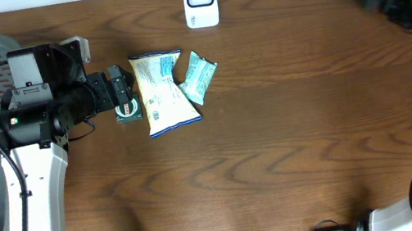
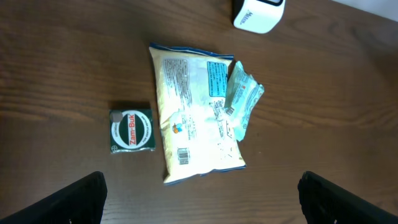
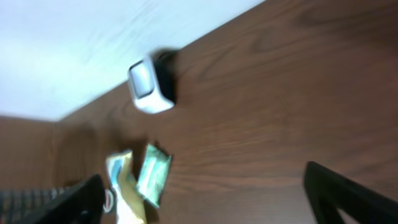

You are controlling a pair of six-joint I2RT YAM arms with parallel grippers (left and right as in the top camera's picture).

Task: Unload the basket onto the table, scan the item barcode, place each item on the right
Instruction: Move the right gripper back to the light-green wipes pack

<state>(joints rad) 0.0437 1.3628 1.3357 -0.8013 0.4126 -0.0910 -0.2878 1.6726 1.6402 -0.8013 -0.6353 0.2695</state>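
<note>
Our left fingers (image 2: 84, 199) and right fingers (image 3: 348, 193) stand wide open, holding nothing.
The white plastic snack bag with blue edges (image 2: 193, 118) lies flat on the brown wooden counter (image 1: 316, 131), barcode up, below our left fingers. A small teal packet (image 2: 242, 99) overlaps one long edge; a square green tin (image 2: 131, 130) sits just beside the other. The white scanner box (image 1: 200, 0) stands by the far edge. Wide bare wood lies on the right side.

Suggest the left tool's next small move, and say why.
Probably lower the left tool onto the near end of the white pouch. The tool hangs open and empty above it. The pouch lies flat with its barcode facing up near that end, and the teal sachet overlaps only its far side. The scanner stands beyond.
</note>
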